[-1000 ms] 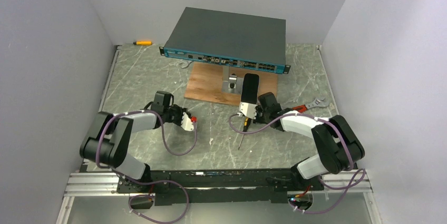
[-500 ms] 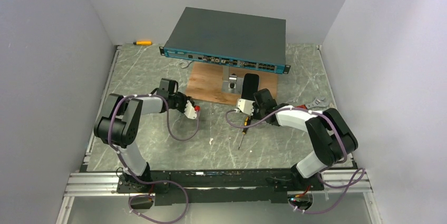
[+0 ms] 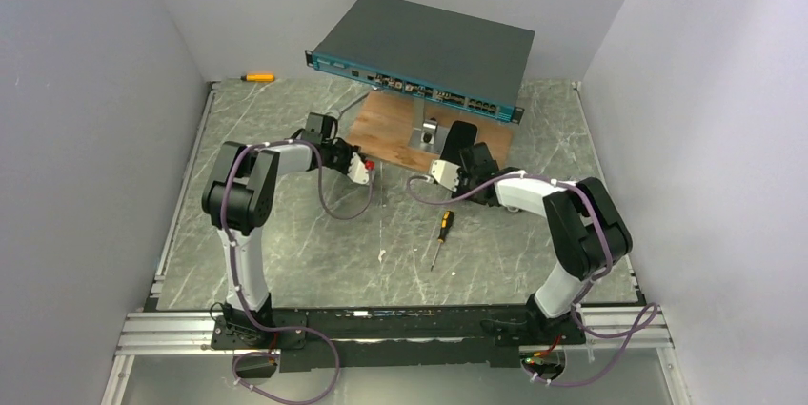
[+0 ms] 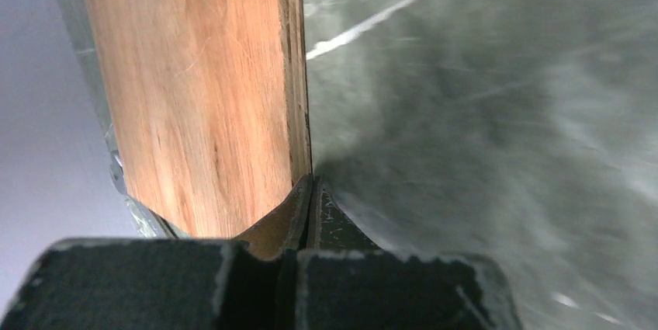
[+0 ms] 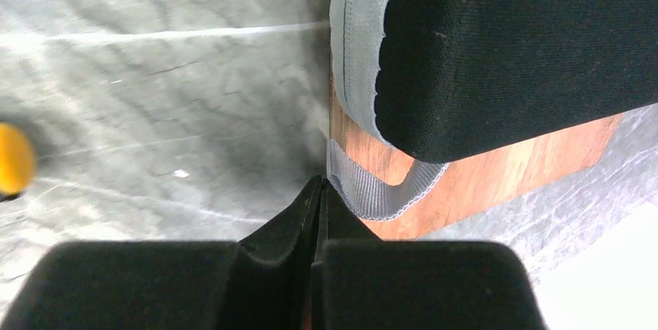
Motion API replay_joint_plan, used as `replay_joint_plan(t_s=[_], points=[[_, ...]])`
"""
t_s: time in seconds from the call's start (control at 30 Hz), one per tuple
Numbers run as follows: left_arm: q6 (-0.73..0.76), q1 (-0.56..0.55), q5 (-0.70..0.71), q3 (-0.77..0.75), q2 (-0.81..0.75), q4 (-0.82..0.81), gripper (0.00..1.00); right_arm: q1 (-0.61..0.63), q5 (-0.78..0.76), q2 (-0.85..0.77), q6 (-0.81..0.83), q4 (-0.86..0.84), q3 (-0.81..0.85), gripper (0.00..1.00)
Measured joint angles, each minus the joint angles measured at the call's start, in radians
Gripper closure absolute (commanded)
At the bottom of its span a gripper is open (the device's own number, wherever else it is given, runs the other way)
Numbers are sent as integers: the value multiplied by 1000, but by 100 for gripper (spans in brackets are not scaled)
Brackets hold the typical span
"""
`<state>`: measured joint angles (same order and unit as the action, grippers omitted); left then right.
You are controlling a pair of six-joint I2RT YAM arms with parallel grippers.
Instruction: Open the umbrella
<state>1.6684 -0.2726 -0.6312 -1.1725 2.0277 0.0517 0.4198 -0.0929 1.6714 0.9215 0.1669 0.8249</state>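
The umbrella (image 3: 458, 142) is packed, a short black oblong with a pale grey rim, lying on the wooden board (image 3: 386, 127) in front of the switch box. In the right wrist view the umbrella (image 5: 512, 43) fills the upper right, its grey strap loop (image 5: 382, 192) hanging over the board's edge. My right gripper (image 3: 438, 172) is shut and empty, its tips (image 5: 318, 184) at the board's near edge beside the strap. My left gripper (image 3: 365, 170) is shut and empty, its tips (image 4: 309, 184) against the board's near edge (image 4: 296, 74).
A dark-grey network switch (image 3: 429, 43) stands tilted over the back of the board. A yellow-handled screwdriver (image 3: 439, 233) lies on the marble table (image 3: 286, 233) in front of the right gripper, its handle (image 5: 12, 159) showing in the right wrist view. A small yellow tool (image 3: 257, 76) lies at the back left.
Both arms have reached away from me to the board's near edge. The board, the switch and the umbrella have shifted back and right. The screwdriver now lies uncovered.
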Motion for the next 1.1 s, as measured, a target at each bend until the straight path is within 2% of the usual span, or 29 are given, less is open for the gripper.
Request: replay_joint_plan(t_s=[0.23,0.5,0.73,0.87,1.0,1.1], points=[[-71,-29,32,-188,113,48,100,-87,36,81,-5,11,100,100],[-148,-67,90,-283,158,99,100,-152,56,175,-4,82,222,100],[-197,-113,132,-412,243,84,100,-224,-13,270,30,11,328,100],[-194,-149,130,-397,254,4,100,-240,-58,291,37,-24,337,100],[-167,-191,137,-288,243,-210,100,-241,-68,285,50,-46,320,100],[-167,-200,138,-196,210,-311,100,-251,-66,267,66,-74,290,100]])
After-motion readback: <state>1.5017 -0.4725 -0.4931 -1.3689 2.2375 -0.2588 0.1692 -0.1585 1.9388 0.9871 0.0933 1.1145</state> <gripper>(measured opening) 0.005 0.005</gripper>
